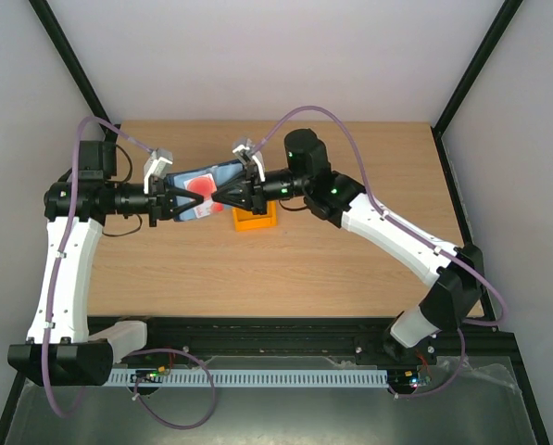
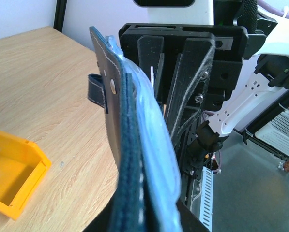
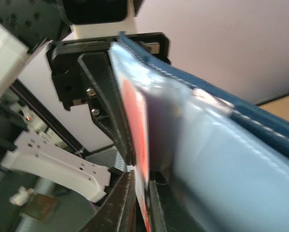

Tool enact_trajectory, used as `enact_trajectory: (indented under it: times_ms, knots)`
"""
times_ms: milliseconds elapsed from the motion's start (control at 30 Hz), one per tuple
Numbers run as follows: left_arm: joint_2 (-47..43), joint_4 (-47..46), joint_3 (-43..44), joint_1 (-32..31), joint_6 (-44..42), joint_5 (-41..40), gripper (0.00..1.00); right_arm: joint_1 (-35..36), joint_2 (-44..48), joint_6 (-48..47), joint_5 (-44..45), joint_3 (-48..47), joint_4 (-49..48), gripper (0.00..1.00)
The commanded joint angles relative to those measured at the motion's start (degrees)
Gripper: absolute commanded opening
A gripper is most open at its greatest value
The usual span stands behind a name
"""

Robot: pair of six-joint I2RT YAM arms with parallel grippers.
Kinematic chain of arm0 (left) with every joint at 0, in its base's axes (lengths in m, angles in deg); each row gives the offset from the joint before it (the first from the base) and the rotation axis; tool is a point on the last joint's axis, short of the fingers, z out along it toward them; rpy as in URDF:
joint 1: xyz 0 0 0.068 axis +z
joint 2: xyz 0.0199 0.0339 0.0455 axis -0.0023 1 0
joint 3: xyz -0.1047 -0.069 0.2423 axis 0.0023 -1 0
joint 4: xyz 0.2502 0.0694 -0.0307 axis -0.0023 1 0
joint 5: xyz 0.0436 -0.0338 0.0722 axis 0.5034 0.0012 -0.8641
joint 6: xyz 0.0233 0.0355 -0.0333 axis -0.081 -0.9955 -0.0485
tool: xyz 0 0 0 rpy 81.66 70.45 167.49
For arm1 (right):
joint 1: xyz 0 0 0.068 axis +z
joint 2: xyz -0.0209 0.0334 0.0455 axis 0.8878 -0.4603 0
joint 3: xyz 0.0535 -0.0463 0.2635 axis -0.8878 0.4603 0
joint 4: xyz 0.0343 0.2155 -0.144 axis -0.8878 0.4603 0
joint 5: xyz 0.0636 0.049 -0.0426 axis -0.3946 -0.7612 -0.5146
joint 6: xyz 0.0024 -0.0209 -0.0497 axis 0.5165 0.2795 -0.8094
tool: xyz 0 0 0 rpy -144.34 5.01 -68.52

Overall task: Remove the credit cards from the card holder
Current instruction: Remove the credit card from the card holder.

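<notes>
The card holder [image 1: 222,176] is held in the air over the table, open, navy outside and pale blue inside. My left gripper [image 1: 171,206] is shut on its left edge; in the left wrist view the card holder [image 2: 129,159] runs up edge-on from between my left gripper [image 2: 144,223]. A white credit card with a red round spot [image 1: 202,186] sticks out of a pocket. My right gripper [image 1: 223,197] comes in from the right. In the right wrist view the credit card [image 3: 137,121] sits between the fingers of my right gripper [image 3: 143,205], shut on its lower edge, beside the clear pocket of the card holder [image 3: 221,159].
An orange plastic bin [image 1: 255,221] sits on the wooden table [image 1: 285,269] just below the two grippers; it also shows as the orange bin [image 2: 13,174] at the lower left of the left wrist view. Black frame posts stand at the table's back corners.
</notes>
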Motion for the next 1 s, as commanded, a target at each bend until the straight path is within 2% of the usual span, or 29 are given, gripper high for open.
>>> enact_trajectory:
  times_ms: [0,167,233,300,433,600,767,967]
  knots:
    - [-1.13,-0.72,0.75,-0.11,0.13,1.67,0.02,0.70,-0.66,0.23,-0.04,-1.75,-2.02,0.02]
    - [-1.16,-0.44,0.45,-0.16,-0.43,2.03,0.02,0.71,0.16,1.60,0.25,-0.62,-4.26,0.02]
    - [-1.15,-0.37,0.49,-0.16,-0.35,2.31,0.06,0.61,1.09,1.09,2.55,0.00,-4.22,0.02]
    - [-1.16,-0.02,0.38,-0.16,-0.76,3.03,0.14,-0.11,2.08,1.25,4.14,0.91,-4.76,0.02]
    - [-1.24,1.47,0.54,-0.07,-2.59,3.96,0.17,-1.99,3.62,3.14,4.64,2.68,-6.60,0.02]
    - [-1.33,1.48,0.52,0.27,-2.60,4.24,0.16,-3.51,5.61,3.17,5.81,4.54,-6.72,0.02]
    - [-1.38,-0.72,0.28,0.62,0.18,3.26,0.02,-4.09,6.10,2.88,6.27,4.74,-5.85,0.02]
    - [-1.98,-6.08,-1.35,1.35,6.09,0.07,0.02,-5.90,6.91,2.72,7.83,5.66,-5.24,0.02]
